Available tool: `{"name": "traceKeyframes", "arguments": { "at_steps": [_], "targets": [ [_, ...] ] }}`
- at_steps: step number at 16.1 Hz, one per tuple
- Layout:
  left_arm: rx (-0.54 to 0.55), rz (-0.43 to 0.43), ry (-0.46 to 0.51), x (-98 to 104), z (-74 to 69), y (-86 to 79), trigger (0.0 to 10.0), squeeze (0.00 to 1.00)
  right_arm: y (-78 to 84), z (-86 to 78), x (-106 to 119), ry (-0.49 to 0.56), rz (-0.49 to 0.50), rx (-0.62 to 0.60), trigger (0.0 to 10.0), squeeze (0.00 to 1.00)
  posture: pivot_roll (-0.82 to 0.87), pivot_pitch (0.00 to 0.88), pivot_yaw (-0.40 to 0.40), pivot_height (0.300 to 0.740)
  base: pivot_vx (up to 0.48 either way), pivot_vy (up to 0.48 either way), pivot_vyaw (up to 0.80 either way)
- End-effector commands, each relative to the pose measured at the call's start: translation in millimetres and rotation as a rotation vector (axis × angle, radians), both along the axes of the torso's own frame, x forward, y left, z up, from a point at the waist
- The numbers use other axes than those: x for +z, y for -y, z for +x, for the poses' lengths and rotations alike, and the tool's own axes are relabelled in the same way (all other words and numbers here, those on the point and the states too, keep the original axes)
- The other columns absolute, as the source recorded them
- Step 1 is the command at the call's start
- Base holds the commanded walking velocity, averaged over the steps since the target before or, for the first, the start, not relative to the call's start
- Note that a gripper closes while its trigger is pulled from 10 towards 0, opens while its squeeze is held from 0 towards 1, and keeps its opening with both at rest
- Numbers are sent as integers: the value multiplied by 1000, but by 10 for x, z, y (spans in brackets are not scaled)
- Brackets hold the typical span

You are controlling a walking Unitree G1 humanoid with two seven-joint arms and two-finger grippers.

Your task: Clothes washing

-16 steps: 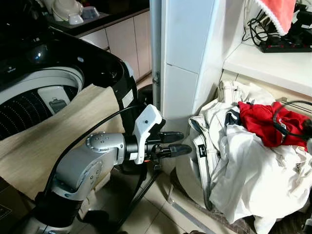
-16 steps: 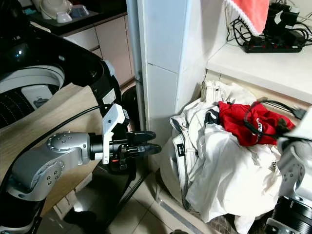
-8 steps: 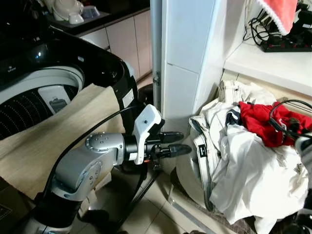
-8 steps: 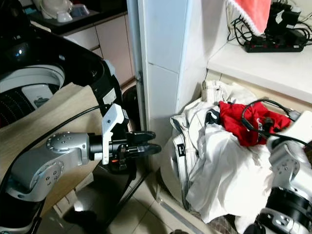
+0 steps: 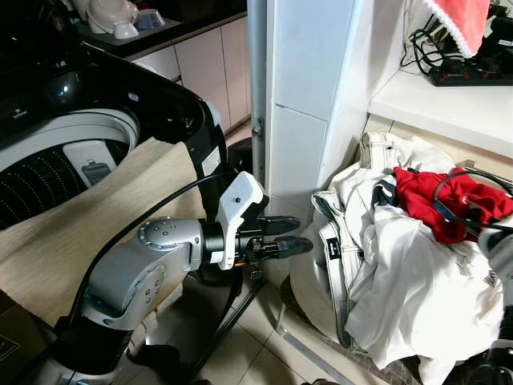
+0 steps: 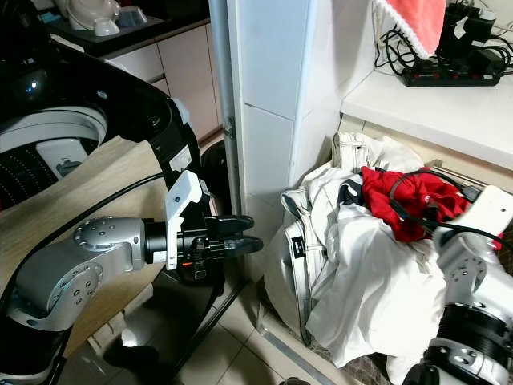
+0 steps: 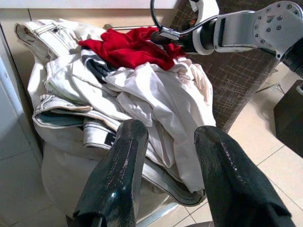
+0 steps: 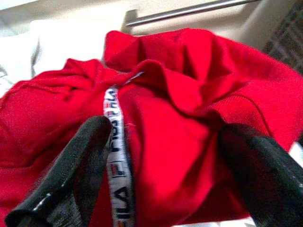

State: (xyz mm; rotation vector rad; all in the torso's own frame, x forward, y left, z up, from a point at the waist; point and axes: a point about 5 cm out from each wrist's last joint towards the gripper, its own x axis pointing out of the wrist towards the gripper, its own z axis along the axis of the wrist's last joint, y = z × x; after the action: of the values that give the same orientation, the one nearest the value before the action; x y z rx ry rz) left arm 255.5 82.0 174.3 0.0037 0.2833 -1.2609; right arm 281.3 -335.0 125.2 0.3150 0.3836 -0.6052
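A red garment [image 8: 180, 94] lies on top of a heap of white clothes [image 5: 401, 281] piled on a flat brown surface at my right. My right gripper [image 8: 165, 127] is open and pressed down into the red garment, one black finger on each side of a fold. My left gripper [image 5: 298, 234] is held out level, open and holding nothing, a short way left of the heap. The washing machine [image 5: 172, 108] stands at my left with its black lid up and its drum [image 5: 48, 176] showing.
A beige cloth [image 5: 88, 233] hangs over the washer's front edge. A white pillar [image 5: 309, 96] stands between the washer and the clothes heap. Above the heap, a white shelf [image 5: 441, 104] carries a power strip [image 5: 469, 76] and cables. Tiled floor [image 5: 256, 353] lies below.
My right arm has come in from the right edge and settled its gripper over the red garment. The left arm has barely shifted.
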Motion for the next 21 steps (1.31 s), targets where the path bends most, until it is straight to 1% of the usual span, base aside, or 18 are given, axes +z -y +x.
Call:
{"name": "traceKeyframes", "arguments": {
  "at_steps": [1, 2, 8, 11, 21],
  "targets": [
    [0, 5, 9, 27, 4, -14, 10000, 0, 17, -9, -25, -20, 1, -10, 2745, 0, -86, 0, 35, 740, 0, 0, 0],
    [3, 7, 10, 30, 9, -15, 10000, 0, 27, -7, -18, -18, -2, -17, 0, 0, -86, 0, 34, 740, 0, 0, 0],
    [3, 11, 9, 22, 11, -14, 10000, 0, 24, 3, 4, -17, -11, -12, 0, 0, -92, 0, 34, 740, 0, 0, 0],
    [5, 16, 15, 22, 16, -18, 10000, 0, -21, 6, -19, -17, -6, 1, 0, 0, -91, 0, 38, 740, 0, 0, 0],
    [19, 21, 17, 14, 26, -26, 10000, 0, -44, 47, 0, -3, -1, 24, 0, 0, -87, 0, 32, 740, 0, 0, 0]
  ]
}}
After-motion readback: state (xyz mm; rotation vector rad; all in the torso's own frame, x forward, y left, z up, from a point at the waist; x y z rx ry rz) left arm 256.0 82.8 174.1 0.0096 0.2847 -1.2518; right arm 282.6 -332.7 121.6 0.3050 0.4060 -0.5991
